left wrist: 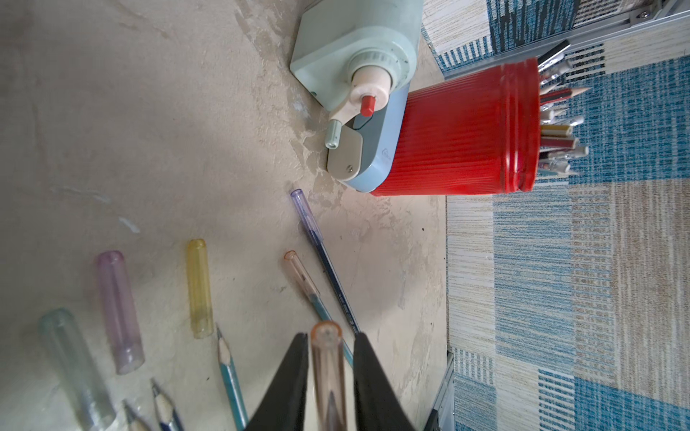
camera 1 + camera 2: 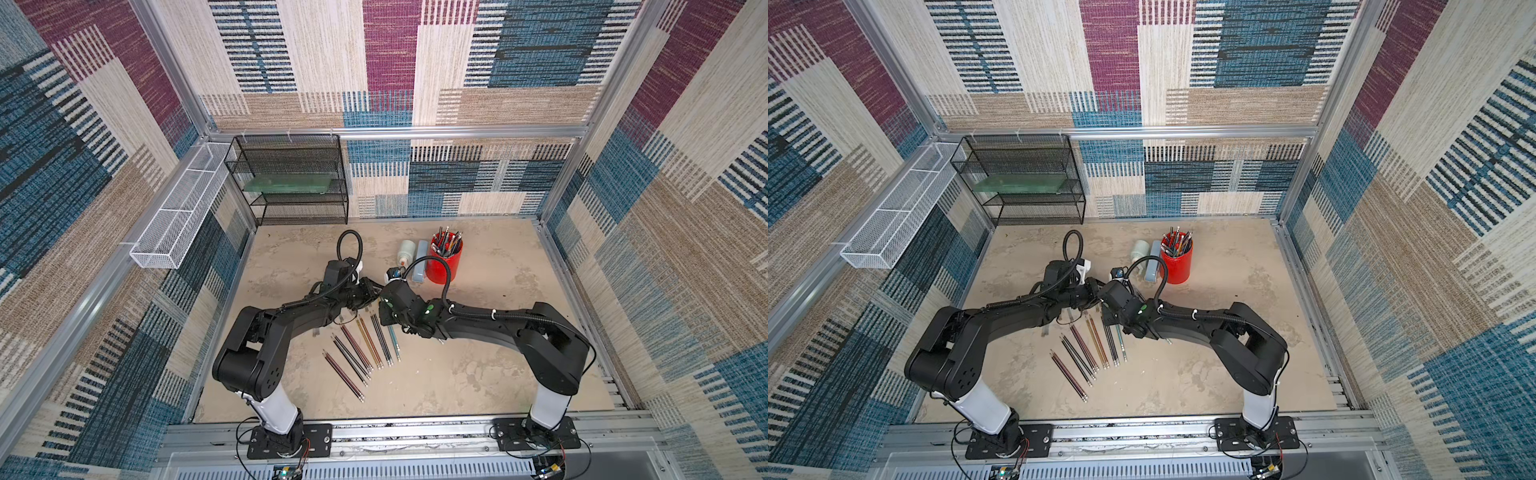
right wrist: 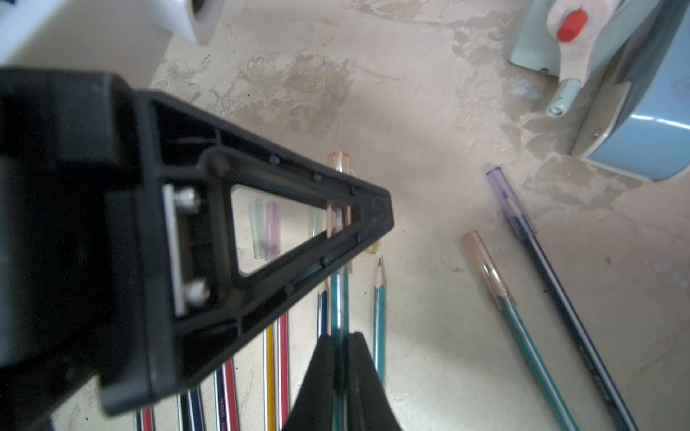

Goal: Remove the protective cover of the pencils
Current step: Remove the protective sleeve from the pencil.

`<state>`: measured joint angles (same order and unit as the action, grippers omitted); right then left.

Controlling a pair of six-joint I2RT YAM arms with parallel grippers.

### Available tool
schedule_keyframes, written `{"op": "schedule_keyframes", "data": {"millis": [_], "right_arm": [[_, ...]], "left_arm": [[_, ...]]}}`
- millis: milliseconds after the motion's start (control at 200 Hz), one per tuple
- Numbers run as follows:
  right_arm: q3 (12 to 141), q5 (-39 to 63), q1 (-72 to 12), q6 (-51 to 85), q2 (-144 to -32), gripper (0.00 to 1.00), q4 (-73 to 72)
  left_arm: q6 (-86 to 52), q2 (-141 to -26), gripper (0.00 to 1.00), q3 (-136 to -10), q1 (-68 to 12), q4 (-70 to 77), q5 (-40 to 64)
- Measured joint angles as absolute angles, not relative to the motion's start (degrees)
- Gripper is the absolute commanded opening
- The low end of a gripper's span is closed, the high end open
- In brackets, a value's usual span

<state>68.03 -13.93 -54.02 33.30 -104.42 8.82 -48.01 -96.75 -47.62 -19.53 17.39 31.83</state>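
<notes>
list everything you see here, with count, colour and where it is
bare pencils: about eleven; maroon, black, gold, teal; fanned on the table between the arms
held pencil: one; teal, orange cap over its tip; between both grippers
capped pencils: two; navy with purple cap, teal with orange cap; beside the fan
loose caps: at least four; clear teal, purple, yellow; on the table
red cup: one; holds pens and pencils; far side
blue-grey device: one; against the cup
sharpener: one; pale green; beside the device
black mesh shelf: one; back left, green slab inside
white mesh basket: one; left wall
left gripper: black; around the orange cap
right gripper: black; shut on the held pencil
</notes>
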Motion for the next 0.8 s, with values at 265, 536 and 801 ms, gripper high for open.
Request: {"op": "schedule_keyframes", "data": {"millis": [265, 536, 801], "right_arm": [[69.3, -13.9, -54.0, 33.1, -105.2, 0.01, 9.3], [69.4, -13.3, -54.0, 32.9, -105.7, 0.24, 8.9], [70.0, -12.4, -54.0, 32.9, -107.2, 0.2, 8.9]], "left_arm": [[-48.1, -96.8, 0.08, -47.5, -19.5, 17.8, 31.9], [-48.2, -97.2, 0.06, -47.5, -19.2, 17.7, 31.9], [-48.4, -97.5, 0.05, -47.5, -18.9, 17.8, 31.9]]}}
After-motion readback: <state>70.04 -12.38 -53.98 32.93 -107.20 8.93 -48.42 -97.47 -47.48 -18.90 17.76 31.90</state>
